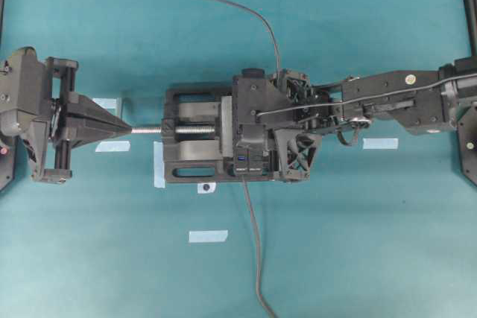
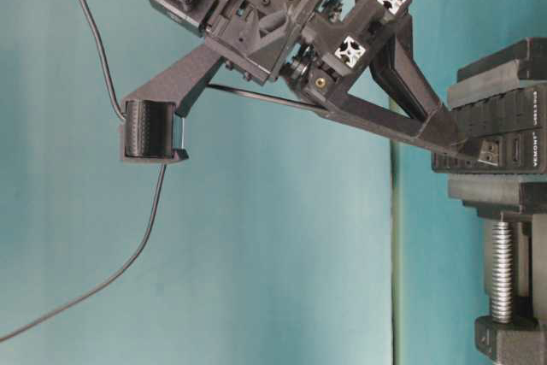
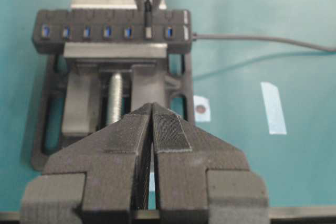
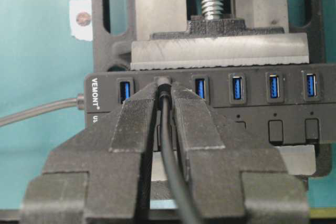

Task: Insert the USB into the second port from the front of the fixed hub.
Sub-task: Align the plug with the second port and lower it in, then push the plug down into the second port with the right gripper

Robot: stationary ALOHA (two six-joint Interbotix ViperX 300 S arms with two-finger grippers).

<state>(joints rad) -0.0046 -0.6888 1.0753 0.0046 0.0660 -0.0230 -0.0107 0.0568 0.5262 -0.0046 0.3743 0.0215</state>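
Black USB (image 4: 164,90) plug sits at the second port of the fixed hub (image 4: 252,106), upper centre, pinched by our right gripper (image 4: 164,109), jaws clamped. Left gripper (image 3: 152,129) hangs closed, empty, at middle left.

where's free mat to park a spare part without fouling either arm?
Bare mat lies below the vise, right of the grey cable, and above it, left of the USB cable. Crowded: the middle row, left claw, vise, hub, right claw.
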